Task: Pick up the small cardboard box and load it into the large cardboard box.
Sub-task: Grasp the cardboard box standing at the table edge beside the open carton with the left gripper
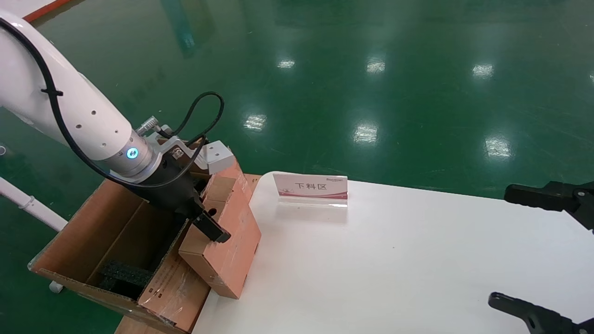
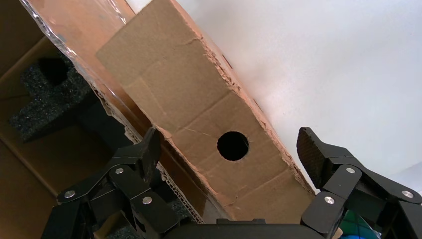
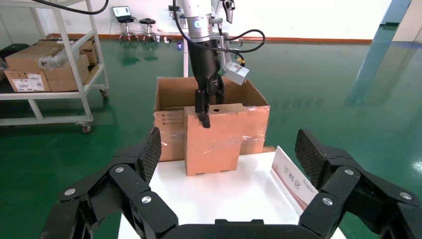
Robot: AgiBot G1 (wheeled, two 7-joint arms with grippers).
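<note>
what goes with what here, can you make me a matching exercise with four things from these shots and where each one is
Things:
1. flat orange-brown small cardboard box
2. black foam blocks
3. white sign with red stripe
4. right pincer

Places:
A. inside the large cardboard box
B. standing on the white table, far edge
C. open, over the table's right side
D. on edge at the table's left end, straddled by the open left pincer

Pairs: 1-D, 2-A, 3-B, 4-C

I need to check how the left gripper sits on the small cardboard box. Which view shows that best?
The left wrist view: the left gripper straddles the small cardboard box's holed narrow side, fingers spread on both sides. The head view shows the box leaning on the large cardboard box, arm hiding the grip. The right wrist view shows it far off.
</note>
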